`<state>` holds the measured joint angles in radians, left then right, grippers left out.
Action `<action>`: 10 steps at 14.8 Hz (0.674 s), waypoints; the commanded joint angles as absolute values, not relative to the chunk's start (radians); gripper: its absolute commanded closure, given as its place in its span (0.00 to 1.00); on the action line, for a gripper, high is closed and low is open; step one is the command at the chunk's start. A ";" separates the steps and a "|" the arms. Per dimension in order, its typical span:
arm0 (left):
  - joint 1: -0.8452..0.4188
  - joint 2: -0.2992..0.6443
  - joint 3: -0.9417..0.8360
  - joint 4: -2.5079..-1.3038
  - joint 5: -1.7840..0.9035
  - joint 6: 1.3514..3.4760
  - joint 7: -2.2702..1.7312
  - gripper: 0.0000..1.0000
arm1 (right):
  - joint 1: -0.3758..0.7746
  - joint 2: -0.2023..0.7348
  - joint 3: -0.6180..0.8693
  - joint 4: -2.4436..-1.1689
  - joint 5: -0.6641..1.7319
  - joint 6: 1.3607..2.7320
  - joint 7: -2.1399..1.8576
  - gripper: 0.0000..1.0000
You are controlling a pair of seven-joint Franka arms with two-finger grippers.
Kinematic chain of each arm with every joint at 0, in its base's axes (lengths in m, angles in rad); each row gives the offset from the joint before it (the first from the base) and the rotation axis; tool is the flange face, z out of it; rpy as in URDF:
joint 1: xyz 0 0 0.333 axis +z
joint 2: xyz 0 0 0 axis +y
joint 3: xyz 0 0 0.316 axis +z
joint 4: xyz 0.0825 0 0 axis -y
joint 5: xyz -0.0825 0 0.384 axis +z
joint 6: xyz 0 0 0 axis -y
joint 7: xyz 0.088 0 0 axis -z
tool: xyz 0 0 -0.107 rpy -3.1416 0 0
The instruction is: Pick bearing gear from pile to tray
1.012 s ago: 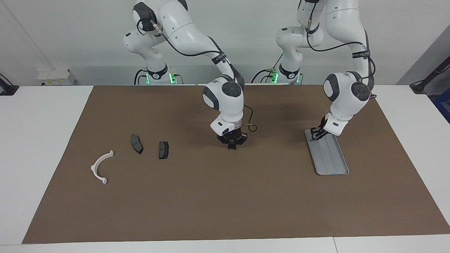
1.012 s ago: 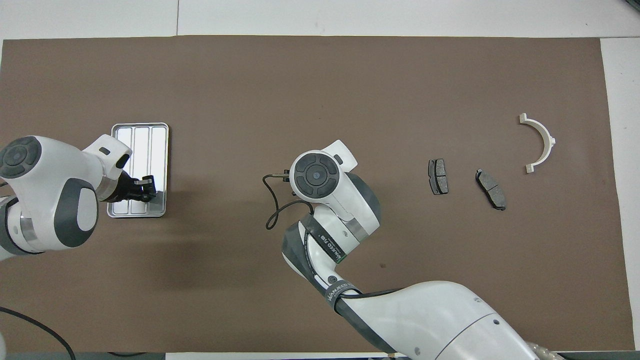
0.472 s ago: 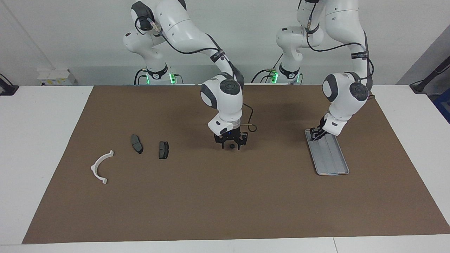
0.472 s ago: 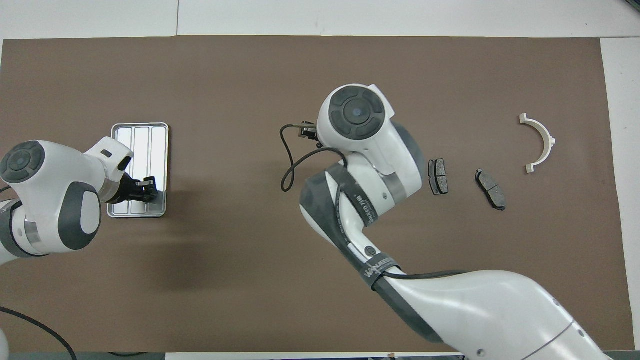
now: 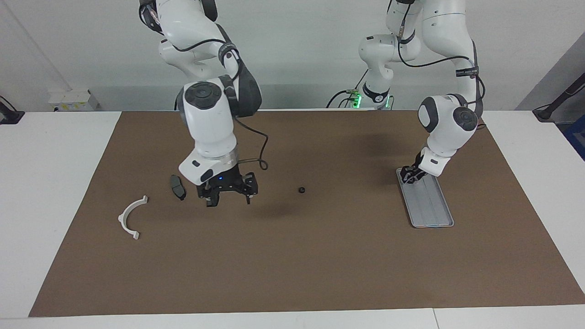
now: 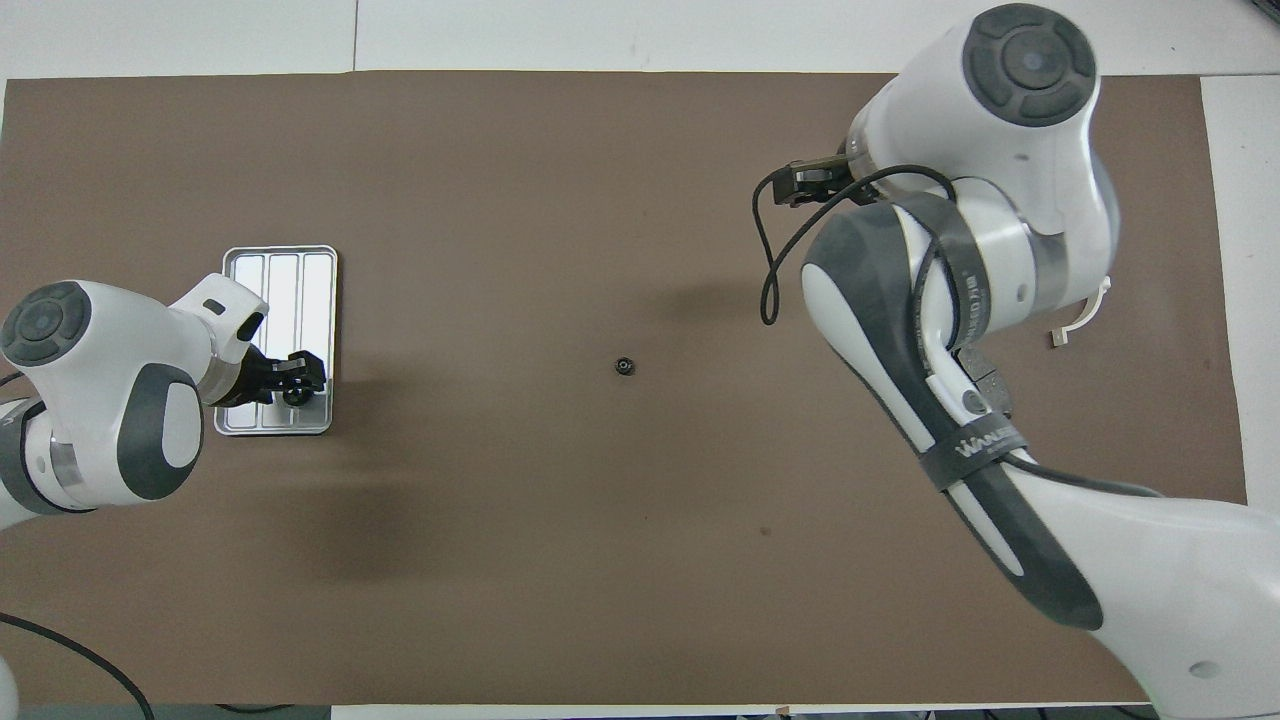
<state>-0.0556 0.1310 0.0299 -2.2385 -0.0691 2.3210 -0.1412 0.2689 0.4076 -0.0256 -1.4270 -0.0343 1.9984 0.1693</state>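
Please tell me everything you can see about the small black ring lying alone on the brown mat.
The small black ring is tiny, round and dark, with a hole in its middle. It lies flat on the brown mat, about mid-table, between the pile and the tray. Nothing touches it; neither gripper is over it.
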 commanded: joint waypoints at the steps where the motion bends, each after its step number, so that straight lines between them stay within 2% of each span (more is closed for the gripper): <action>1: -0.061 0.117 0.020 -2.173 -0.077 2.251 -0.216 0.31 | 0.181 0.361 -0.011 -1.428 -0.026 1.926 0.005 0.01; 4: -0.161 0.138 0.018 -2.105 -0.077 2.203 -0.381 0.28 | 0.127 0.301 -0.017 -1.439 -0.032 1.829 -0.032 0.00; 6: -0.231 0.152 0.020 -2.079 -0.077 2.206 -0.495 0.19 | 0.078 0.253 -0.017 -1.451 -0.037 1.760 -0.035 0.00; 7: -0.256 0.155 0.020 -2.053 -0.077 2.203 -0.538 0.10 | 0.060 0.227 -0.015 -1.454 -0.037 1.717 -0.035 0.00; 9: -0.310 0.184 0.020 -1.996 -0.077 2.198 -0.638 0.00 | 0.057 0.177 -0.018 -1.454 -0.041 1.629 -0.034 0.00; 10: -0.352 0.198 0.021 -1.961 -0.078 2.168 -0.664 0.00 | 0.055 0.146 -0.018 -1.457 -0.040 1.603 -0.035 0.00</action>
